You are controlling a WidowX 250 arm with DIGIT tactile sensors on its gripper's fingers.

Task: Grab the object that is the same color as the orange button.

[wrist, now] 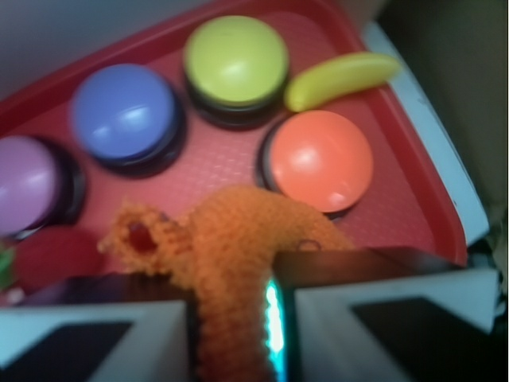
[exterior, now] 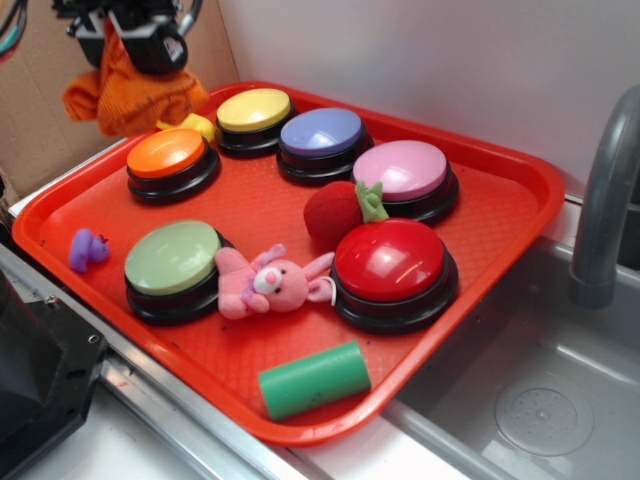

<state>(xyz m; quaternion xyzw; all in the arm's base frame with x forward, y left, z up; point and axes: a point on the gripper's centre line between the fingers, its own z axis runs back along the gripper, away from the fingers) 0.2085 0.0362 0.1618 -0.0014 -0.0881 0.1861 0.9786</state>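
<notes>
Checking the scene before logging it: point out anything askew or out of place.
Only the orange cloth is off the red tray: it dangles, bunched, from the gripper, pinched between its fingers. The pink bunny lies on its back against the green button.

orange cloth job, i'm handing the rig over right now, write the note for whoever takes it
Pincer: shut on the orange cloth, raised above the tray's far left corner.
Orange cloth: hanging free from the pincer, clear of the tray; in the wrist view it bunches between the fingers.
Orange button: on the tray, just below the cloth, with the yellow banana toy beside it.
Done: the matching-colour object is grabbed and lifted.
Left: nothing but keeping the grip; no drop-off spot is given.
</notes>
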